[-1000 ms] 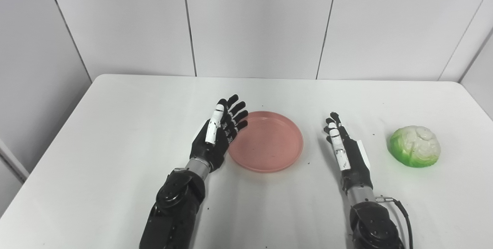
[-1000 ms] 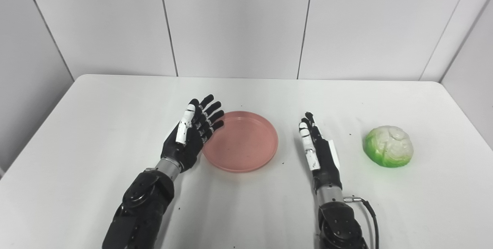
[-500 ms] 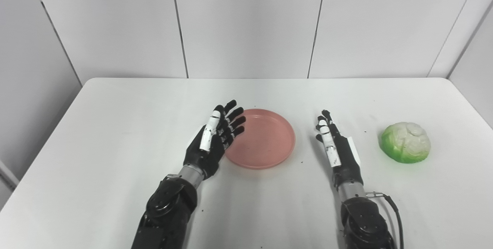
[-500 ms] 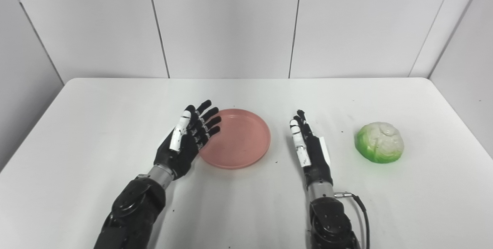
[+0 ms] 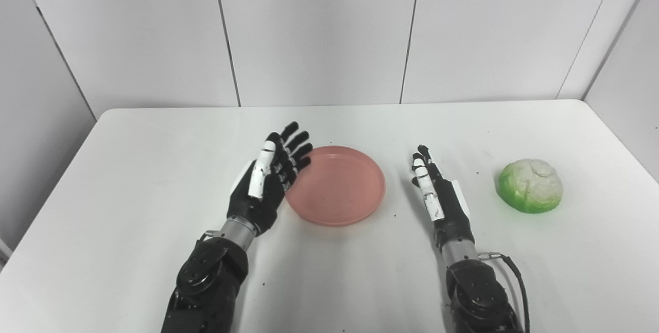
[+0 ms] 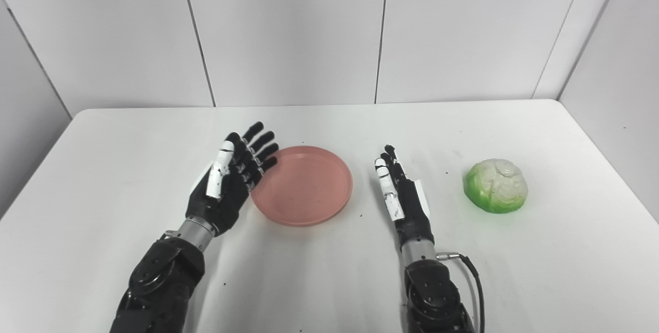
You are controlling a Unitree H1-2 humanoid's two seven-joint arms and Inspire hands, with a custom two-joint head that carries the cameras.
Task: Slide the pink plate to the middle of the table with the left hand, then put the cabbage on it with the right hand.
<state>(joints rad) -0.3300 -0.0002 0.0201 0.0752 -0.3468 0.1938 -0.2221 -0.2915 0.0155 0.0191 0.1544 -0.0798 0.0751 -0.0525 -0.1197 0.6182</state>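
**Plate near centre, both hands open, cabbage untouched**

Whole view is shifting left versus a second ago, so the camera is moving. Against the plate (image 5: 335, 192), the left hand (image 5: 265, 183) is sitting with its fingertips still overlapping the left edge. Right hand (image 5: 437, 194) and cabbage (image 5: 530, 186) are keeping the same places relative to the plate.

Plate is lying flat, open side up, round, so no long axis; it is sitting about mid-table (image 5: 128, 178), slightly left of centre. Cabbage is resting well apart to the right, dome up, flat side down, a bit wider than tall.

Left hand is spread wide, palm facing the plate, fingers pointing up and away, holding nothing. Right hand is standing edge-on between plate and cabbage, fingers straight and close together, empty, touching neither.

Plate is looking like smooth matte pink plastic with a low raised rim. Cabbage is glossy, green at the base, pale and veined on top. Table is plain white with small dark specks. Hands are black with white segments.
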